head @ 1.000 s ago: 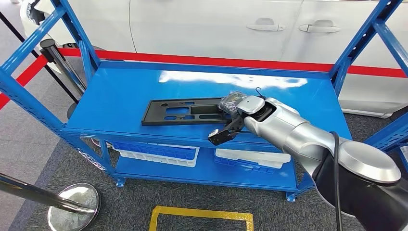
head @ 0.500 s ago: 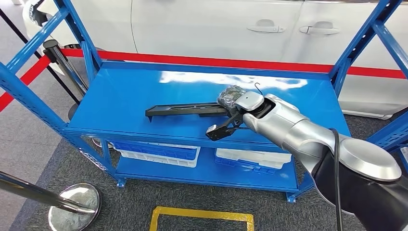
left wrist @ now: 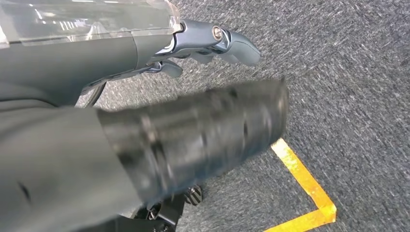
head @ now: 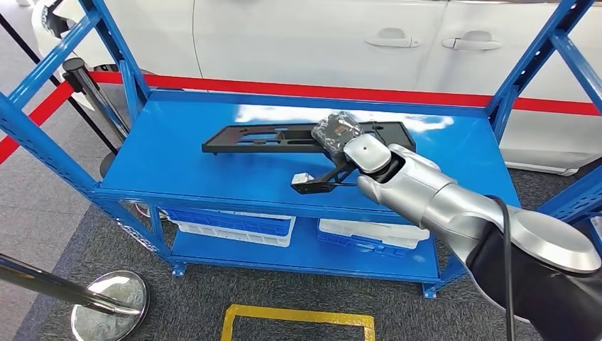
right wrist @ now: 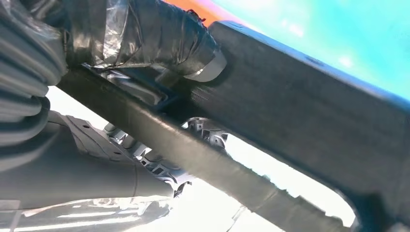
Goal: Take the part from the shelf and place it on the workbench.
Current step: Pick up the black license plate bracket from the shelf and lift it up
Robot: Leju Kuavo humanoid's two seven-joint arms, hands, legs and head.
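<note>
One hand is doing all the work here: your right hand [head: 339, 142] is gripping the part [head: 284, 136], a long, flat black frame pierced with rectangular openings, and is holding it clear of the blue shelf [head: 177, 163]. The hold sits well toward one end, so most of the length is sticking out to the robot's left with nothing under it. In the right wrist view the wrapped thumb [right wrist: 159, 34] is pressing on one flat rail of the part [right wrist: 300, 116] while the darker fingers are lying under it.

It is reading as moulded plastic: light, fairly stiff, probably with some flex along its length. The surface looks smooth and matte, so I would expect it to pivot in the hand more readily than slip out. With an off-centre hold, you are carrying a long lever; a quick swing could twist it or clip the shelf's uprights [head: 121, 64]. A hold nearer the middle, across a rail between two openings, would balance it better.

Your left hand [left wrist: 212, 46] is hanging over the grey carpet [left wrist: 348, 72] with fingers extended, holding nothing.

Beyond the shelf, a white car [head: 319, 35] is standing behind a red barrier band [head: 284, 89].
</note>
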